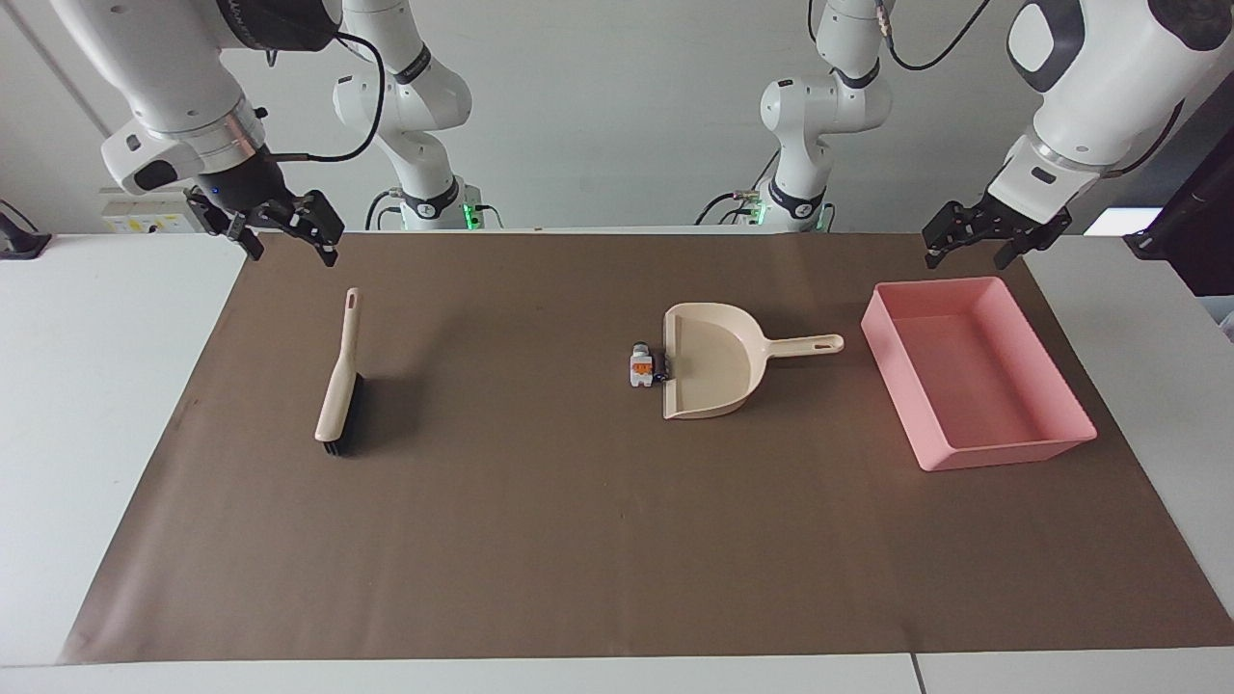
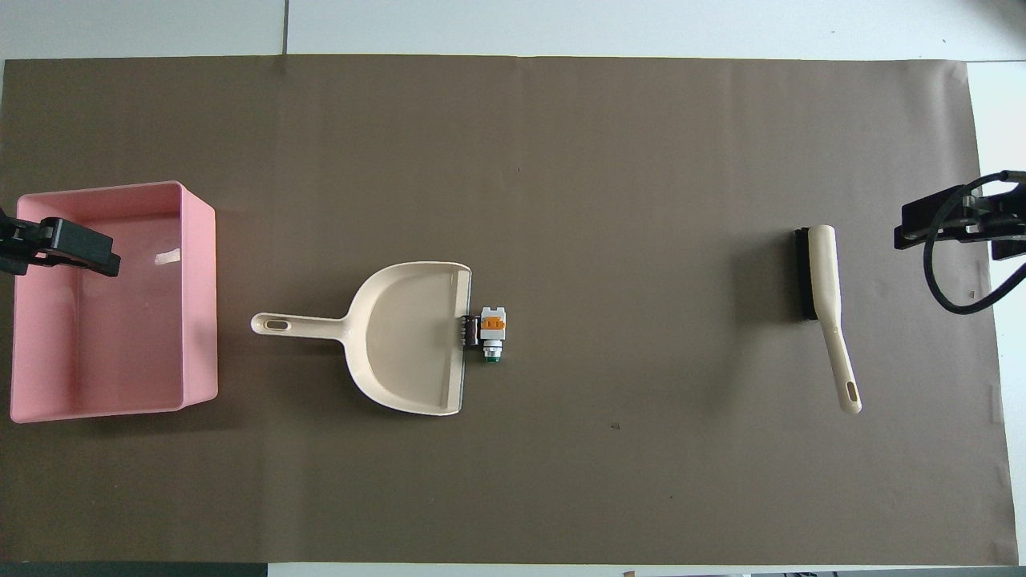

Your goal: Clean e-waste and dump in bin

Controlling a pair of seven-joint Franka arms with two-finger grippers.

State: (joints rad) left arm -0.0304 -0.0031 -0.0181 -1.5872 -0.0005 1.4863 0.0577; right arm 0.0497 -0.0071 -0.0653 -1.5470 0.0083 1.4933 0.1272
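The e-waste lies at the dustpan's mouth: a white piece with orange marks [image 1: 641,367] [image 2: 493,321] and a short black piece [image 1: 661,367] [image 2: 470,329] against the lip. The beige dustpan [image 1: 709,371] [image 2: 409,336] lies flat mid-table, its handle pointing at the pink bin [image 1: 1003,451] [image 2: 200,304], which is empty. A beige brush with black bristles [image 1: 339,381] [image 2: 822,280] lies toward the right arm's end. My right gripper [image 1: 287,249] is open and empty in the air near the brush's head. My left gripper [image 1: 969,255] is open and empty, over the bin's edge.
A brown mat [image 1: 540,540] covers most of the white table. The bin sits at the left arm's end of the mat, beside the dustpan handle. A cable [image 2: 942,280] loops from the right wrist.
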